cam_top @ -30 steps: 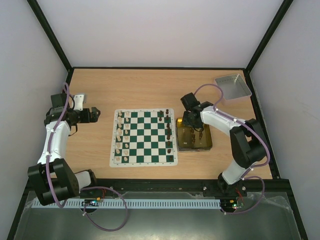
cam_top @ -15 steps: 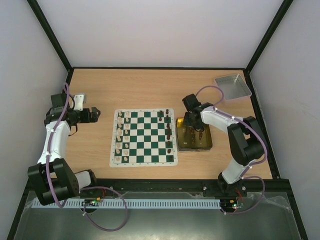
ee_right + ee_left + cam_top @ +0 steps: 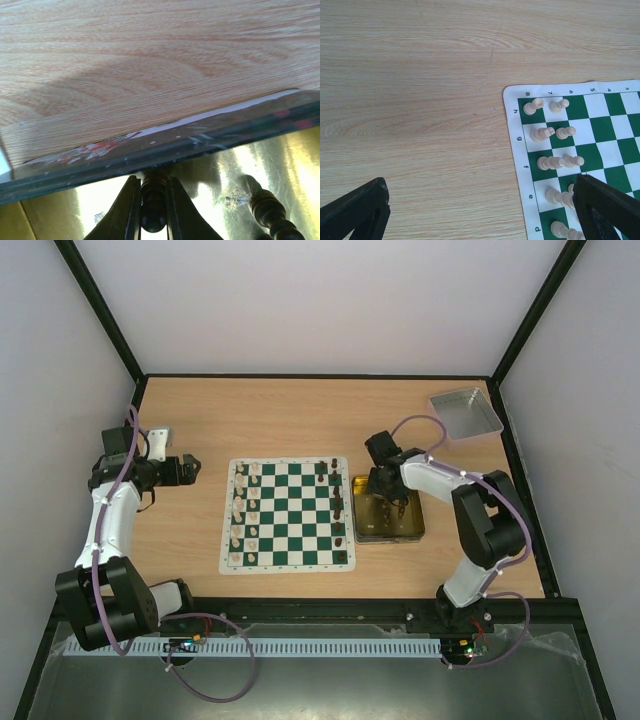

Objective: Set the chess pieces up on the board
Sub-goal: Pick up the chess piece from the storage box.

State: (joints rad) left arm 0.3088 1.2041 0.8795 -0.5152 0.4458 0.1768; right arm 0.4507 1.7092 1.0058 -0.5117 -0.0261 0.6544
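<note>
The green and white board (image 3: 283,567) lies mid-table. Cream chess pieces (image 3: 243,510) fill its two left columns, and dark ones (image 3: 338,505) stand along its right side. My right gripper (image 3: 386,502) reaches down into the gold tray (image 3: 420,530). In the right wrist view that gripper (image 3: 153,192) is shut on a dark brown chess piece (image 3: 153,220) near the tray's rim (image 3: 175,150), with another dark piece (image 3: 266,206) lying to its right. My left gripper (image 3: 196,468) hovers left of the board. Its jaws (image 3: 480,215) stand wide open over bare wood, with nothing between them, beside the cream pieces (image 3: 555,132).
A grey metal tray (image 3: 465,412) sits at the far right corner of the table. A small white bracket is fixed to the left arm. Black frame posts and pale walls enclose the table.
My right gripper's jaws have closed around the dark piece in the gold tray, and the arm has settled slightly lower. The left arm has not moved.
</note>
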